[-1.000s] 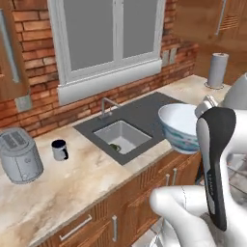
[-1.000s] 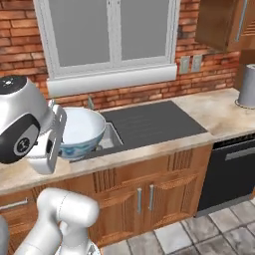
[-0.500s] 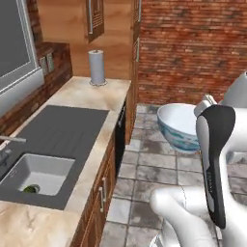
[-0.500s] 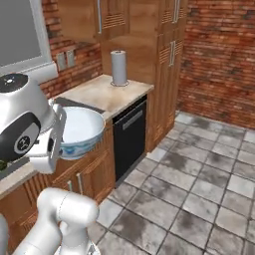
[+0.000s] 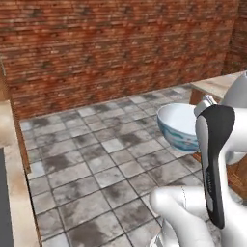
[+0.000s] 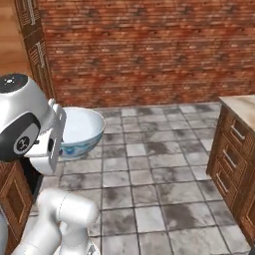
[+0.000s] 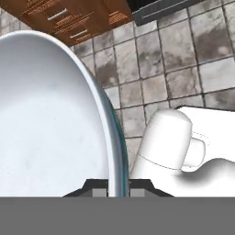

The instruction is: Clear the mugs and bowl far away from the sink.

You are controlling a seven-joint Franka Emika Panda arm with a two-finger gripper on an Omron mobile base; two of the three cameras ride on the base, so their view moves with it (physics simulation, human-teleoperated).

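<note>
The bowl [image 5: 177, 126], white inside with a pale blue patterned outside, hangs in the air over the tiled floor, just ahead of my arm. It also sits at the left of the right base view as the bowl [image 6: 79, 129], partly behind my hand. In the hand view my gripper [image 7: 118, 191] is shut on the rim of the bowl [image 7: 46, 114], one fingertip on each side of the wall. The mugs and the sink are out of view.
A red brick wall [image 5: 120, 48] faces me across a grey tiled floor [image 6: 149, 174]. A wooden cabinet with a stone top [image 6: 236, 144] stands at the right. A counter edge [image 5: 12, 193] runs along the left. Wooden drawers [image 7: 78, 18] lie at the top left of the hand view.
The whole picture has swung from the sink counter past the cabinets to the brick wall and open floor: the base has turned. The bowl stays in my shut gripper.
</note>
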